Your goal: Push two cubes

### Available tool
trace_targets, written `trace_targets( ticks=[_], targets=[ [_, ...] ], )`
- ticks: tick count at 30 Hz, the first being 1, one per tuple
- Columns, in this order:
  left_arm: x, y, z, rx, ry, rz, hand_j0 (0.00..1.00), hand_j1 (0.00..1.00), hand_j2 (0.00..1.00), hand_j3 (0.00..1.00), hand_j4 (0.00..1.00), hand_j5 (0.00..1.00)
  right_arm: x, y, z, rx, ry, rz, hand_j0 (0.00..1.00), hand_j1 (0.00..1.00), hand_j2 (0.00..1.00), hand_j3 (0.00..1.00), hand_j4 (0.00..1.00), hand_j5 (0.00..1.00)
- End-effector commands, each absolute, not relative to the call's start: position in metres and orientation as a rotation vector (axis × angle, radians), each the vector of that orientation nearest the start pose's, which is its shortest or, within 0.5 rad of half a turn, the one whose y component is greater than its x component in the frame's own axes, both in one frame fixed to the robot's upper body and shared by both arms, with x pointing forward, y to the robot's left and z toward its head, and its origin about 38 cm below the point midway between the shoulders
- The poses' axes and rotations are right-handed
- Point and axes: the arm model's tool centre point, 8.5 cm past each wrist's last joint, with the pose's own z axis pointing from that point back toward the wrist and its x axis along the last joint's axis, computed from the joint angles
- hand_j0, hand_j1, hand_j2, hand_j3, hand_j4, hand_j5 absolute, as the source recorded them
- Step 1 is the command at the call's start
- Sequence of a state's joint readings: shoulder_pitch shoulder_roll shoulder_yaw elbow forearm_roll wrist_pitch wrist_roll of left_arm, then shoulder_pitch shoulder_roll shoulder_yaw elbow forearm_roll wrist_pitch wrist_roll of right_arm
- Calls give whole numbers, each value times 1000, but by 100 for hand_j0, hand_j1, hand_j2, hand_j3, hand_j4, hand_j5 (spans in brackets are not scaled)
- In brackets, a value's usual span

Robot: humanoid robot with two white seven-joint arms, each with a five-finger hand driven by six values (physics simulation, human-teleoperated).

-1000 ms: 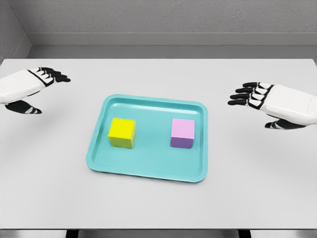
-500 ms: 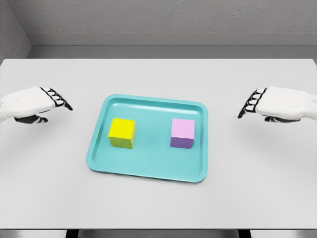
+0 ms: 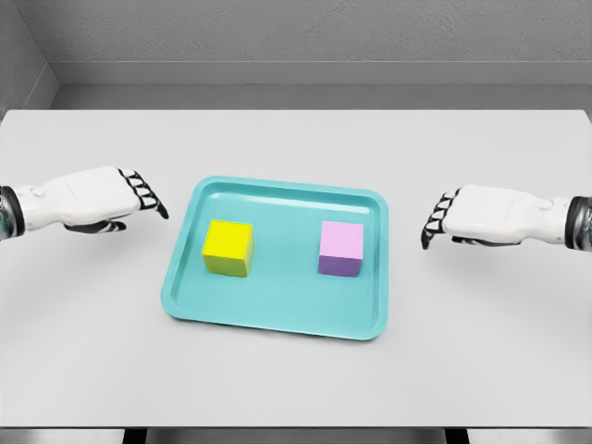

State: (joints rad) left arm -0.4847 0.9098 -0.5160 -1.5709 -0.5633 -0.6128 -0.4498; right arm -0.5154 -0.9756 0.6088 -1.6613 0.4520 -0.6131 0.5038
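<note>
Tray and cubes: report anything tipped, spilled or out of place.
Nothing stands out. The yellow cube and pink cube sit upright and apart inside the teal tray, which lies flat on the table.

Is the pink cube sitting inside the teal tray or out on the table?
Inside. The pink cube rests flat on the floor of the teal tray, within its raised rim, right of the yellow cube.

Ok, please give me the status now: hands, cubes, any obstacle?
Left hand and right hand empty, fingers curled down, outside the tray. Yellow cube and pink cube apart, untouched. Tray rim between hands and cubes.
</note>
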Motion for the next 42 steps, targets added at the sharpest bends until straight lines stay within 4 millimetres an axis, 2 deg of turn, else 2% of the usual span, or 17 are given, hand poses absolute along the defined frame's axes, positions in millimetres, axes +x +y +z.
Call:
trace_targets(
  ticks=[1, 6, 8, 12, 21, 29, 42],
  targets=[
    [397, 313, 205, 520, -1353, -2233, 72, 72, 72, 72, 72, 72, 382, -301, 209, 517, 1812, -3069, 57, 57, 57, 57, 57, 57],
    [396, 308, 199, 497, -1356, -2236, 72, 72, 72, 72, 72, 72, 384, -287, 204, 489, 1833, -3041, 57, 57, 57, 57, 57, 57],
    [395, 308, 197, 491, -1354, -2238, 72, 72, 72, 72, 72, 72, 384, -276, 196, 481, 1828, -3029, 57, 57, 57, 57, 57, 57],
    [393, 307, 192, 475, -1340, -2247, 72, 72, 72, 72, 72, 72, 382, -275, 190, 466, 1818, -3039, 57, 57, 57, 57, 57, 57],
    [392, 304, 190, 461, -1333, -2254, 72, 72, 72, 72, 72, 72, 380, -259, 177, 410, 1818, -3032, 57, 57, 57, 57, 57, 57],
    [389, 295, 187, 440, -1359, -2258, 72, 72, 72, 72, 72, 72, 384, -245, 166, 373, 1837, -3030, 57, 57, 57, 57, 57, 57],
    [388, 284, 184, 416, -1371, -2266, 73, 73, 73, 73, 73, 73, 390, -240, 175, 399, 1834, -3007, 57, 57, 57, 57, 57, 57]
  ],
)
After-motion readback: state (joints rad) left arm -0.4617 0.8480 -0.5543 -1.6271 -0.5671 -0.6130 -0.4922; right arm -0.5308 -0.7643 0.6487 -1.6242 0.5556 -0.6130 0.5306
